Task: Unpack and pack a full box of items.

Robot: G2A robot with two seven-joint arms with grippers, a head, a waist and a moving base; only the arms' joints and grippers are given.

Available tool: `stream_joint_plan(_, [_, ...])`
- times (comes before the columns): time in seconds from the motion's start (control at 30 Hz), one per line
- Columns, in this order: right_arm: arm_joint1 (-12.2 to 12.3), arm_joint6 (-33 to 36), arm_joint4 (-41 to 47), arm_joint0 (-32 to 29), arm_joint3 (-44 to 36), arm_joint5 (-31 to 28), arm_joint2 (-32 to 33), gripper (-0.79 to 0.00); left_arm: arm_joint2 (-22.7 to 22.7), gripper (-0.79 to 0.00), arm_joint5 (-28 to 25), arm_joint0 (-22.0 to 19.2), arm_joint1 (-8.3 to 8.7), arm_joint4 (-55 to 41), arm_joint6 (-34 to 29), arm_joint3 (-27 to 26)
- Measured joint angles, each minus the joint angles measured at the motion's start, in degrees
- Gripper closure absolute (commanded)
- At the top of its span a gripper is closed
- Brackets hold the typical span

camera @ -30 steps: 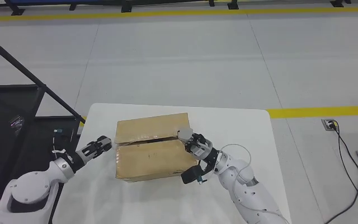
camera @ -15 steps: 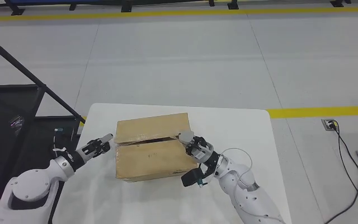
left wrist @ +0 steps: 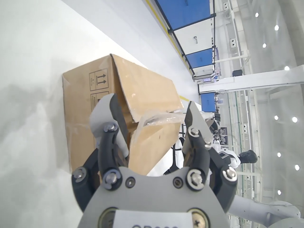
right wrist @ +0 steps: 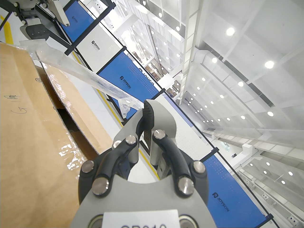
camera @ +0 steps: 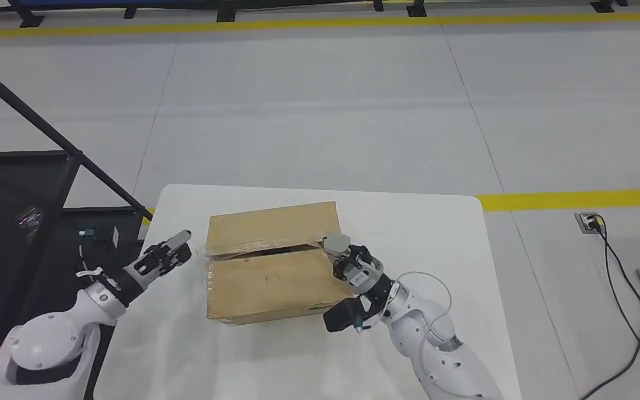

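1. Since the earlier frames the left pincer point(camera: 172, 245) has opened beside the box point(camera: 270, 262). Its fingers are spread and hold nothing (probably to leave the flaps room to lift).
2. At the box's opposite end, by the seam, the right pincer point(right wrist: 146, 106) is pressed together on a strip of clear tape point(right wrist: 95, 79). I judge it is peeling off the seal.
3. The box sits mid-table point(camera: 430, 230), with its flaps slightly parted along the seam and not yet folded open.

left tool point(left wrist: 151, 100): fingers apart | right tool point(right wrist: 147, 107): fingers pinched together | both arms outstretched
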Motion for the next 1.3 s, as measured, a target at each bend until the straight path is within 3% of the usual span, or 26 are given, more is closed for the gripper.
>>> stream_joint_plan(0.1, [0.0, 1.2, 0.4, -0.4, -0.5, -0.7, 0.1, 0.0, -0.8, -0.646, -2.4, 1.4, -0.24, -3.1, 2.3, -1.6])
stream_joint_plan(0.17, [0.1, 1.7, 0.7, -0.7, -0.9, -1.2, 0.1, 0.0, -1.1, -0.779, -3.5, 2.4, -0.3, -5.0, 1.9, -2.9])
stream_joint_plan(0.2, [0.1, 1.9, 0.9, -0.8, -1.0, -1.6, 0.1, 0.0, -1.2, -0.785, -3.7, 3.0, -0.3, -5.9, 1.0, -3.7])
stream_joint_plan(0.37, [0.1, 2.3, 1.1, -1.0, -1.3, -2.5, 0.1, 0.0, 0.5, -0.785, -2.2, 2.7, -0.16, -5.0, -2.5, -4.8])
stream_joint_plan(0.73, [0.2, 2.5, 1.1, -1.3, -2.0, -3.0, -0.1, 0.0, 8.3, -0.785, -0.5, -5.6, -0.8, -4.9, -2.7, 1.1])
stream_joint_plan(0.97, [0.5, 3.4, 0.6, -2.1, -3.9, -3.9, 0.2, 0.0, 9.9, -0.785, 0.1, -8.6, -0.92, -4.7, -3.1, 3.6])
stream_joint_plan(1.3, [0.7, 8.2, 2.8, -2.1, -5.8, -10.9, 0.5, 0.0, 11.1, -0.785, 1.0, -10.7, -0.84, -5.0, -5.7, 6.0])
